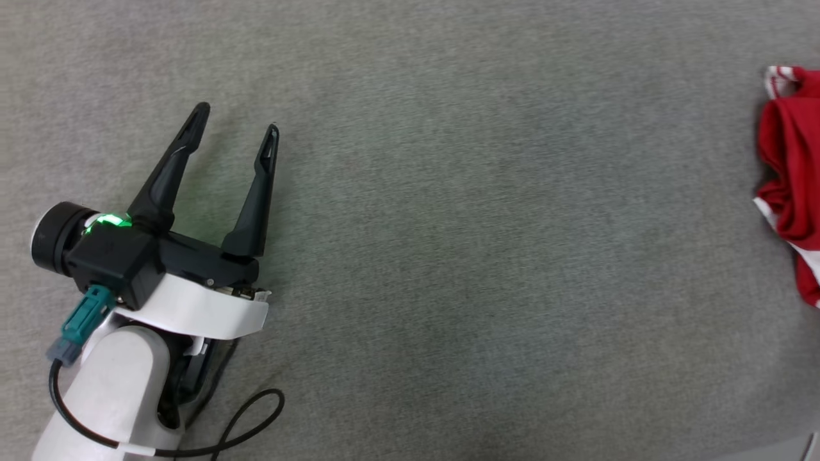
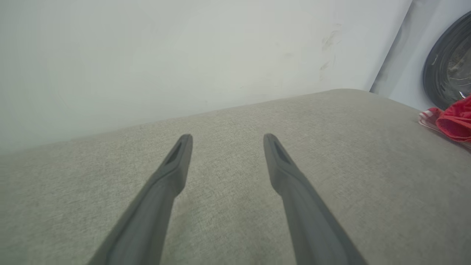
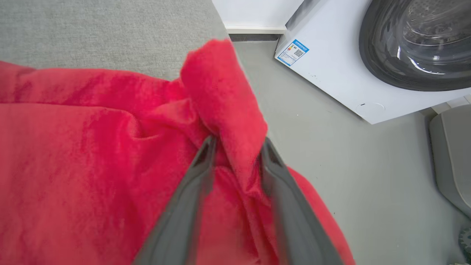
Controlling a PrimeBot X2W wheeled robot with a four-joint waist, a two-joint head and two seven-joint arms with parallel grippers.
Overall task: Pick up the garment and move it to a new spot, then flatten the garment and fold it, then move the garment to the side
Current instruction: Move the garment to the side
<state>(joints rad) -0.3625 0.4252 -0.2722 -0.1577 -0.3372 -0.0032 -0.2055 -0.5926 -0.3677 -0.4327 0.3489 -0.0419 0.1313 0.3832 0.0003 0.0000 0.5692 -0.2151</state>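
- Right gripper was opening around a fold of the garment, bunched at the cushion edge; left gripper stood spread, empty.
- The thin pinch might slip, dropping it onto the floor.

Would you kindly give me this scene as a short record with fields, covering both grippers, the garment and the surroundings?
surface: grey fabric, backed by a white wall
garment: red with white trim, bunched, at the far right of the head view
left gripper: open, holding nothing, over bare surface, well apart from the garment
right gripper: opening around a raised fold of the garment
washing machine: white, standing on the grey floor beyond the garment
task stage: garment being let go, not yet flattened or folded
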